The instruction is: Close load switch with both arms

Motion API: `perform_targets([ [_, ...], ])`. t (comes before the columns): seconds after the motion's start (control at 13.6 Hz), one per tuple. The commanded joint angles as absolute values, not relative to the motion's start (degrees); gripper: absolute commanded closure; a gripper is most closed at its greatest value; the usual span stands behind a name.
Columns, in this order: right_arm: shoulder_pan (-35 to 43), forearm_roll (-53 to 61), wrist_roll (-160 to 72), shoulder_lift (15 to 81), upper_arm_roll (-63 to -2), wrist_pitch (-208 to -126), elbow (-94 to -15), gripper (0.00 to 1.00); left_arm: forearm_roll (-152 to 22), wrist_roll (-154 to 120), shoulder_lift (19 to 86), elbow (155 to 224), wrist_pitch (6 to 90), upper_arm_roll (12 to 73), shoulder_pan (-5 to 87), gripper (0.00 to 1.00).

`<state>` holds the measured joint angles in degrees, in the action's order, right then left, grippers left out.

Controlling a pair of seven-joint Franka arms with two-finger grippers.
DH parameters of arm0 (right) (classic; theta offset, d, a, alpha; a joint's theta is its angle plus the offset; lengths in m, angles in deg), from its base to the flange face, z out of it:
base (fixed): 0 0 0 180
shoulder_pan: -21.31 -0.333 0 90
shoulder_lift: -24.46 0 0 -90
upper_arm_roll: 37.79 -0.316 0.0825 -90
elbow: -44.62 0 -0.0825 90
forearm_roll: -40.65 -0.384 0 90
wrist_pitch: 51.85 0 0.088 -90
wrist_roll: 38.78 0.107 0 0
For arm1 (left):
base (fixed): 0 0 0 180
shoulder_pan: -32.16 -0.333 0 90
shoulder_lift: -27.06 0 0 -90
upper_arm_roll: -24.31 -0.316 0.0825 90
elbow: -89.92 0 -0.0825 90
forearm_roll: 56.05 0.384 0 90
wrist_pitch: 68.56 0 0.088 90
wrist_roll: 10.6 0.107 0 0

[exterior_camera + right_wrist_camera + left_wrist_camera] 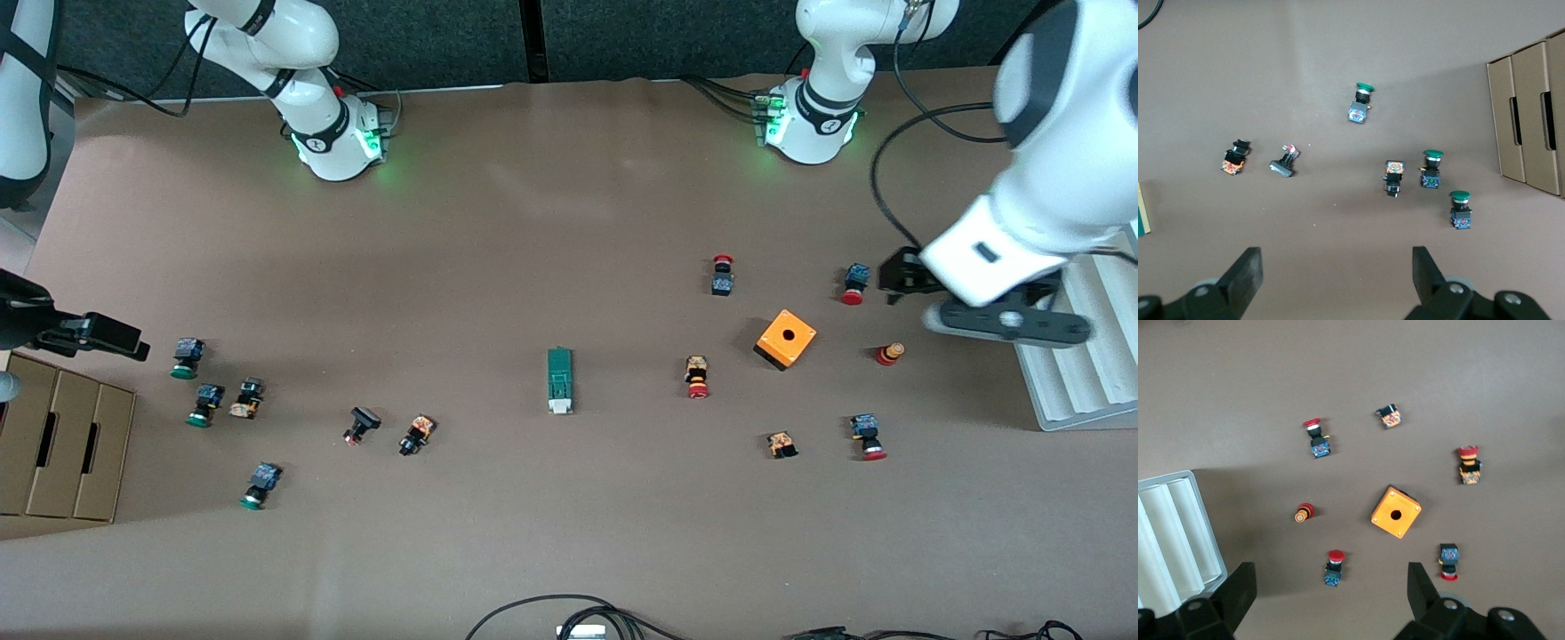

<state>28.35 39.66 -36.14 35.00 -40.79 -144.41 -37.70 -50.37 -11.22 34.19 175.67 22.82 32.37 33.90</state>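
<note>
Both hands empty with fingers apart, well off the load switch (559, 380): left hand (898, 280) up over the red buttons by the orange box (785, 339), right hand (124, 342) over the green buttons, likely staged for approach; switch lies alone mid-table (533, 222), narrow green block, white handle end toward front camera.

A high camera faces me across the table (569, 551), taking in its whole top. My two wrist cameras look straight down from well up; my left one shares the orange box (786, 339) (1395, 512) with it
</note>
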Motion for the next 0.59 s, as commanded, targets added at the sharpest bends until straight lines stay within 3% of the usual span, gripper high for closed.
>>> perform_targets([
  [0.0,28.96,38.63,-35.71,33.6,-41.13,-145.45,-39.75,0.0,-54.89,-11.04,24.09,191.31,32.49,27.84,33.3,0.0],
  [0.29,29.05,38.63,-35.71,31.84,-41.04,-143.35,-39.84,0.0,-54.47,-11.39,26.26,187.66,26.29,28.0,33.3,0.0],
  [0.51,28.78,38.72,-35.71,32.37,-41.04,-143.43,-39.93,0.0,-54.2,-11.21,26.36,187.48,26.1,28.0,33.39,0.0],
])
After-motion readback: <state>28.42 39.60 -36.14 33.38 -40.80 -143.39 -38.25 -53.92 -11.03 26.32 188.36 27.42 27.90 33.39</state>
